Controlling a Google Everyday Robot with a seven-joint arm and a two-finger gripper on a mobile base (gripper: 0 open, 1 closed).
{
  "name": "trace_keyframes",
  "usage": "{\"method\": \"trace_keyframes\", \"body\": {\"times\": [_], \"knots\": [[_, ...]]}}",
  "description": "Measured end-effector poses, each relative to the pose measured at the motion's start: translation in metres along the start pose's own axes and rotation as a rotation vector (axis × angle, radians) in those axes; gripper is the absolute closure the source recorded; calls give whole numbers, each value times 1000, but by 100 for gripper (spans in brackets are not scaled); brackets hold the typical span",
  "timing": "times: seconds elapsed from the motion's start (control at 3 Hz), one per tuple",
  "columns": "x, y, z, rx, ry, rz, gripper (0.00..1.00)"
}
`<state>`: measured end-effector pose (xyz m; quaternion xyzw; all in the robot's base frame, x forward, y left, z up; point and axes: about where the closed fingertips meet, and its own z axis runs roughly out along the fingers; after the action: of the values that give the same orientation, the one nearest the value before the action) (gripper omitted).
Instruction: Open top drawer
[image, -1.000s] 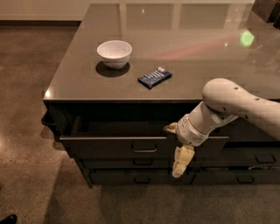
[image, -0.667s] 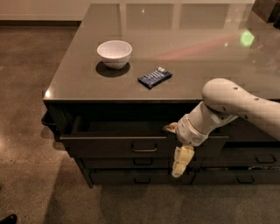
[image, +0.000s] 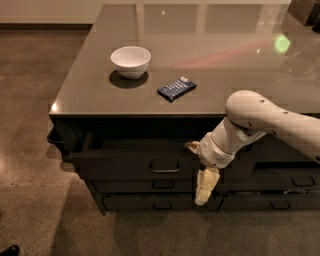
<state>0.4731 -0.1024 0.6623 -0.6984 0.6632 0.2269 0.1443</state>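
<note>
Well, the top drawer (image: 120, 165) sits just under the near edge of the counter (image: 225, 75), toward its left end, and it stands part-way out from the cabinet, its flat dark front jutting toward the near side with a shadowed gap behind it. Its small loop handle (image: 164, 166) lies at the centre of that front, with nothing gripping it. The gripper (image: 206, 182) hangs over the right part of the drawer front, pointing down in front of the lower drawers (whether it is spread or pressed together I cannot tell), and it holds nothing that shows. The pale arm (image: 270, 117) reaches in from the right edge and bends down to it. Below the top drawer are two narrower dark fronts (image: 162, 185), each with a similar handle, and more such fronts (image: 291, 181) lie to the right behind the arm. On the counter, a white bowl (image: 130, 61) stands near the left edge, and a dark blue packet (image: 176, 88) lies just to its right, nearer the front edge. A green glint (image: 282, 43) shows far right.
</note>
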Motion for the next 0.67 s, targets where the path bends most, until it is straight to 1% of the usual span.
{"method": "trace_keyframes", "body": {"times": [0.33,0.67], "knots": [[-1,7,0,-26,-2,0,0],[3,52,-15,-92,-21,41,0]]}}
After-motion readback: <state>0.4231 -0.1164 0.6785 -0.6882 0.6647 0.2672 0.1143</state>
